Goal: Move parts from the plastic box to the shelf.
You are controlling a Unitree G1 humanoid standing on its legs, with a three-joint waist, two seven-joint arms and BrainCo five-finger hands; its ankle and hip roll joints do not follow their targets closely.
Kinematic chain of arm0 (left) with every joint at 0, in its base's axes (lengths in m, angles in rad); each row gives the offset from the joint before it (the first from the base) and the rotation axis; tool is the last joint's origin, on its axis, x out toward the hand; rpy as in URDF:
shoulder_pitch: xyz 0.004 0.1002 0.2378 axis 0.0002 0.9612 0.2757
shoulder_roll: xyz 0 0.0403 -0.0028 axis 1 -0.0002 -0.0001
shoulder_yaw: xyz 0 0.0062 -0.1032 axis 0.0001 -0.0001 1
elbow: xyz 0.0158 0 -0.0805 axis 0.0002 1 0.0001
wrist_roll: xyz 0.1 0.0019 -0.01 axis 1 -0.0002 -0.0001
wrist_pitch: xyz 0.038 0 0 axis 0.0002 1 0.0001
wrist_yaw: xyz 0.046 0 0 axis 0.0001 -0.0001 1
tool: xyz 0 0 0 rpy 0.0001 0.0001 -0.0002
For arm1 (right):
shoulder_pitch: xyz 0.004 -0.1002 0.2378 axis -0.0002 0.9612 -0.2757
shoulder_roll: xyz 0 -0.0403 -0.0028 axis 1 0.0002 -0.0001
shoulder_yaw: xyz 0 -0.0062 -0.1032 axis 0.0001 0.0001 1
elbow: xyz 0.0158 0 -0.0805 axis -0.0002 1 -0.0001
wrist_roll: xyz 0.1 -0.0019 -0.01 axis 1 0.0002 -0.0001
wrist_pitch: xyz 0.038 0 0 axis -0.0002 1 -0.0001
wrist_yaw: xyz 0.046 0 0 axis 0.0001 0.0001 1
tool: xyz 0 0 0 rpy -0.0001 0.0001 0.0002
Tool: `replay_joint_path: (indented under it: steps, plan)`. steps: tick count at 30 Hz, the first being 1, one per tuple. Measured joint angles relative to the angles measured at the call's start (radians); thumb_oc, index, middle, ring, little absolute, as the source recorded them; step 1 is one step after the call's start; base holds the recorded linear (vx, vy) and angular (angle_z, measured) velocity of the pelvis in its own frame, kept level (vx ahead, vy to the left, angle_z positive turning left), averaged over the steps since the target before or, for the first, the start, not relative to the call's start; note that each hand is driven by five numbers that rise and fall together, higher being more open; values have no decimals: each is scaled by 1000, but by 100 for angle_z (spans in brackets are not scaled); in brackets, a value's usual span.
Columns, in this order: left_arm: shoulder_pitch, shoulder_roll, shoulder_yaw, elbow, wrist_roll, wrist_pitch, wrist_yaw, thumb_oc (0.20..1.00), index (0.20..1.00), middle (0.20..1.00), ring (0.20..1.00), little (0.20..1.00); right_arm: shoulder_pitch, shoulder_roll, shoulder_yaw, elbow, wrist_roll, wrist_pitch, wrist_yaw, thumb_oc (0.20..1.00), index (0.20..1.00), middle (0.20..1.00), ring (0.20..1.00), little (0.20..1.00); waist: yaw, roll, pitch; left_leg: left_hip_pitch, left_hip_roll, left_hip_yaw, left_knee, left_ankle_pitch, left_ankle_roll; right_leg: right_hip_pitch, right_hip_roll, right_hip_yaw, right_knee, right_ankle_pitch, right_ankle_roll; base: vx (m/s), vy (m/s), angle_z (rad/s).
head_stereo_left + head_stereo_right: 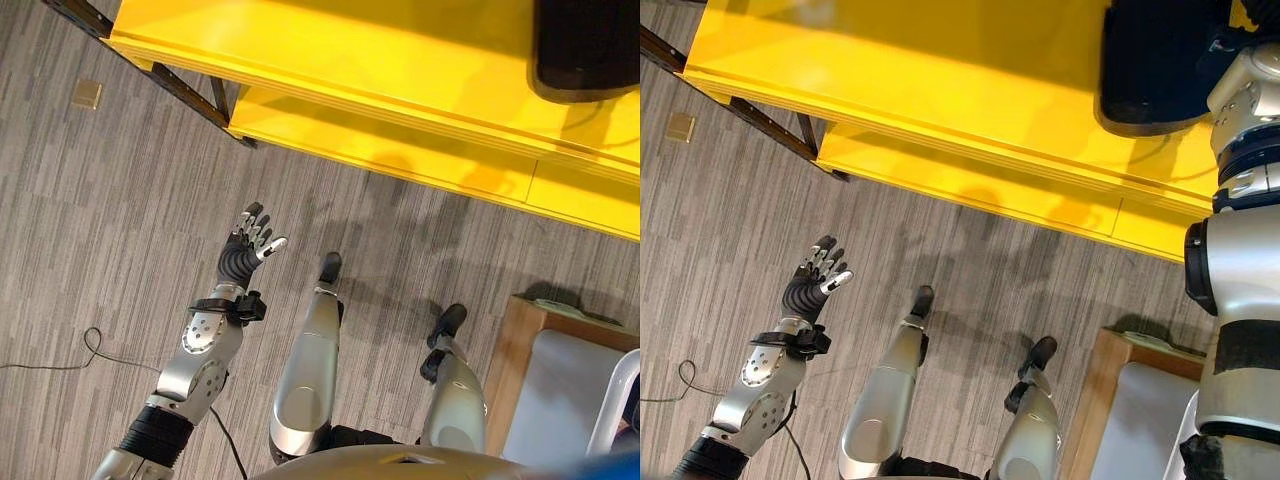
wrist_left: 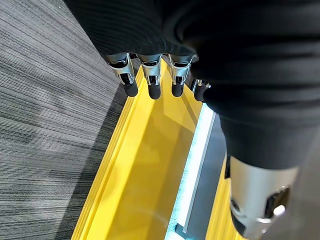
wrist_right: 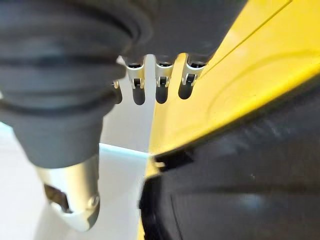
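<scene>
Above the grey floor [image 1: 120, 200], the left hand [image 1: 250, 240] hangs with relaxed fingers, empty, while the right hand [image 3: 150, 85], fingers likewise straight, hovers beside a black part [image 1: 1160, 70] on the yellow shelf [image 1: 330, 50].

floor [image 1: 120, 170]: grey striped carpet | yellow shelf [image 1: 350, 60] on dark frame | wooden table [image 1: 520, 345] at right
</scene>
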Motion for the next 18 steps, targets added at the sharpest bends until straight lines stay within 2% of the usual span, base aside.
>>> replay_joint_path:
  steps: [5,8,15,18]
  plan:
    - [0,1,0,0,-9,0,0,1000,1000,1000,1000,1000,-2,0,-1,-14,0,-5,-14,1000,1000,1000,1000,1000,-10,0,0,1,2,3,6,0,0,0,2,2,1,5,0,-9,-1,-2]
    - [0,10,1,0,-16,0,-1,1000,1000,1000,1000,1000,-2,0,-1,-107,1,-5,-18,1000,1000,1000,1000,1000,-21,0,0,6,11,9,15,1,1,3,9,11,-1,16,-8,-52,-14,-10]
    - [-1,35,-1,1,-17,-1,-7,1000,1000,1000,1000,1000,115,3,-10,-414,-15,-57,-42,1000,1000,1000,1000,1000,-52,-9,-11,54,21,23,-2,12,-1,50,23,22,-40,32,-17,-74,22,-6]
    - [0,34,2,0,-16,1,-7,1000,1000,1000,1000,1000,277,4,-62,-683,-139,-60,-77,1000,1000,1000,1000,1000,-77,-10,-12,59,27,34,-1,11,0,57,28,27,-60,45,-26,-27,-3,-10]
